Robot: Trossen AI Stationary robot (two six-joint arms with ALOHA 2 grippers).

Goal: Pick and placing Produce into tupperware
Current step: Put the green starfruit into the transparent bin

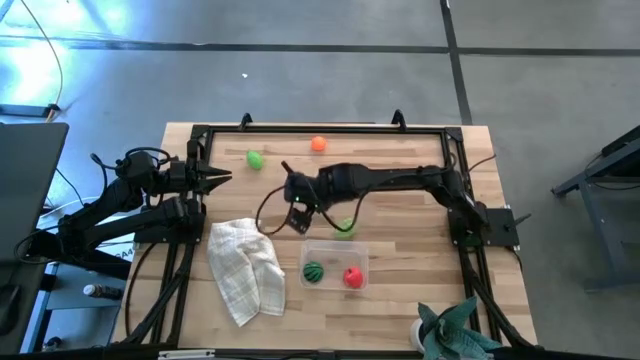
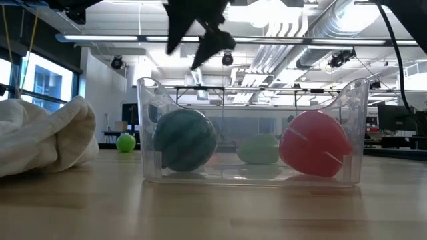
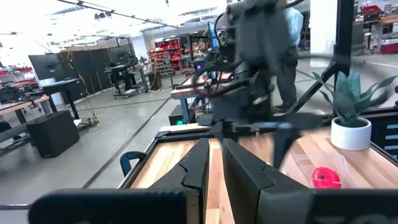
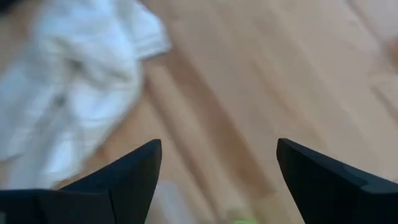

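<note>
The clear tupperware sits near the table's near edge, with a round striped green piece and a red piece resting on its floor. A light-green piece lies on the table just beyond it. A bright green piece and an orange piece lie near the far edge. My right gripper hangs open above the table between cloth and tupperware, holding nothing. My left gripper waits shut at the left side.
A crumpled white checked cloth lies left of the tupperware. A teal spiky plant in a white pot stands at the near right corner. A black frame runs along the table's far and side edges. Bare wood lies between the far pieces and the tupperware.
</note>
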